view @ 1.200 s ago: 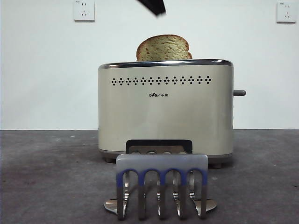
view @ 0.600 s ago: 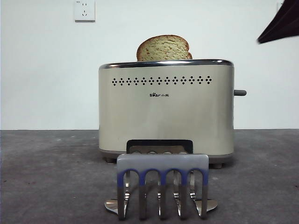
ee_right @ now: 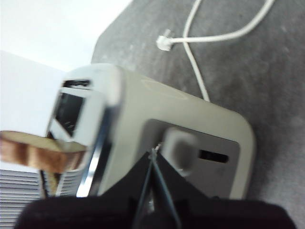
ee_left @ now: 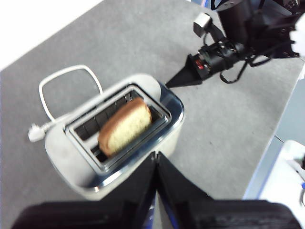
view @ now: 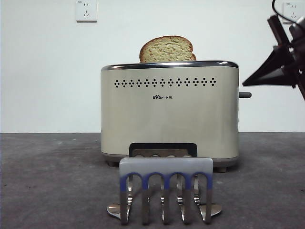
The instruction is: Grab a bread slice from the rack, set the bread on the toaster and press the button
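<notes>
The slice of bread point(view: 167, 49) stands upright in the top slot of the cream toaster point(view: 169, 114), its domed top above the chrome rim. From above, the bread point(ee_left: 125, 126) leans in the slot. The metal rack point(view: 165, 191) stands in front of the toaster. My right gripper point(view: 245, 84) comes in from the right, shut, its tip just above the button point(view: 244, 95). In the right wrist view the shut tip point(ee_right: 153, 151) is right beside the grey button point(ee_right: 180, 148). My left gripper point(ee_left: 156, 156) is shut and holds nothing, high above the toaster point(ee_left: 162, 138).
A white power cord point(ee_left: 66, 78) with its plug point(ee_right: 164, 42) lies on the grey table behind the toaster. White wall sockets point(view: 86, 10) sit on the back wall. The table's edge point(ee_left: 267, 157) runs well away from the toaster's button side.
A black gripper tip above the bread left the top of the front view. The right arm came in at the upper right and dropped toward the toaster's button end.
</notes>
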Controlling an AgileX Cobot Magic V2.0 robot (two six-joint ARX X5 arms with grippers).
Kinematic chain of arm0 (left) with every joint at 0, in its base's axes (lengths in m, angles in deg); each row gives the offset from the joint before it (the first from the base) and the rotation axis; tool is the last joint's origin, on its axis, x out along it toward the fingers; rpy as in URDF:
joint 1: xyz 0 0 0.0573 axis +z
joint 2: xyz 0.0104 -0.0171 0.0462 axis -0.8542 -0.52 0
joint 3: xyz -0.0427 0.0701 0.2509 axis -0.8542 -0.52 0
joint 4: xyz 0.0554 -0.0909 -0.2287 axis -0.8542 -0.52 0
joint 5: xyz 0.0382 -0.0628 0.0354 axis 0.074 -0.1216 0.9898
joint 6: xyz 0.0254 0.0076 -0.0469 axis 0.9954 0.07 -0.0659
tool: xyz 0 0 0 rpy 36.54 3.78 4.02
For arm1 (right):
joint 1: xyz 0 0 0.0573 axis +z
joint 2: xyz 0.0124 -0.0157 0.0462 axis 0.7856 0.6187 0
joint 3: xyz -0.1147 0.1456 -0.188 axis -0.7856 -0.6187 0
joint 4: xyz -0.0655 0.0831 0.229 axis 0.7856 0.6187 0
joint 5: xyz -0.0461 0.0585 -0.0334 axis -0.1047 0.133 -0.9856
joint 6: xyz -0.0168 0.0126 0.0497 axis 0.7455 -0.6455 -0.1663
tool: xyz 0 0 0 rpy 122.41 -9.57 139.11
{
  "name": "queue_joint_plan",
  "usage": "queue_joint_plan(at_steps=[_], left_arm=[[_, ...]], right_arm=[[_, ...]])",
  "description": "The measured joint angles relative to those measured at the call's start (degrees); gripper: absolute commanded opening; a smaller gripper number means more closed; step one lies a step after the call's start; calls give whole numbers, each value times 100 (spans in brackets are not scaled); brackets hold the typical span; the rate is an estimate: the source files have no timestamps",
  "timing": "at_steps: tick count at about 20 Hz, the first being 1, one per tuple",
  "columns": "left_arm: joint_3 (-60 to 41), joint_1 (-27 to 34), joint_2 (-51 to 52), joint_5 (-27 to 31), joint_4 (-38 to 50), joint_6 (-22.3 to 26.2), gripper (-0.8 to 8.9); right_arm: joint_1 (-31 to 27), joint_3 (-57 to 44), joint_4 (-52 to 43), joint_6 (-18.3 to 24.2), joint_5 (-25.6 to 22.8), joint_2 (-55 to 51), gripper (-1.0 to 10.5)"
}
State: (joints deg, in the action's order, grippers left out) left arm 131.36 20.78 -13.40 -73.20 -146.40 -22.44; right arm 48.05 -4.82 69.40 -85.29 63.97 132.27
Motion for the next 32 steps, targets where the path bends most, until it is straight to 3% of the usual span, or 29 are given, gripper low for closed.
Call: queue_joint_plan(at_steps=[12, 32], left_arm=[[-1541, 0, 796, 0, -7, -155, -8], [-1567, 0, 828, 39, -4, -404, -8]], right_arm=[[0, 72, -328, -116, -44, 553, -7], [-4, 125, 138, 33, -188, 994, -7]])
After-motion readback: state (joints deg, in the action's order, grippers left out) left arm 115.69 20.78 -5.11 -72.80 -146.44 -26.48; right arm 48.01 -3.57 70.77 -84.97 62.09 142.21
